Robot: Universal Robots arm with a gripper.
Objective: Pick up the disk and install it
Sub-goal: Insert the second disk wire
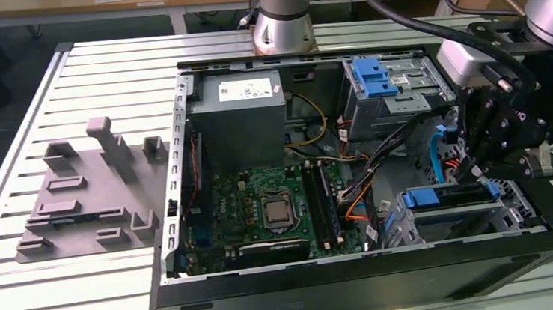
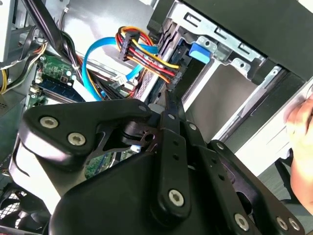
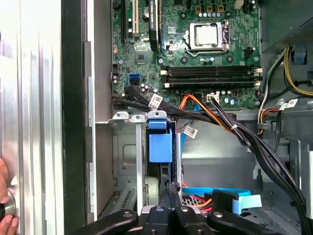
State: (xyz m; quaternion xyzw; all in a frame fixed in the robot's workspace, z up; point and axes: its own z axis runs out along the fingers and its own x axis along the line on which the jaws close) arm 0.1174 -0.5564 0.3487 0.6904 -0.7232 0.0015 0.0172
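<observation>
Standing on edge in the silver drive cage at the corner of the open computer case, the disk shows its blue frame in both wrist views. My gripper hangs just over it with my jaws drawn together and nothing that I can see between them, their tips close by the disk's edge in the first wrist view. Beyond lie the green motherboard, the bundled cables, the slatted counter and a person's hand at its edge.
</observation>
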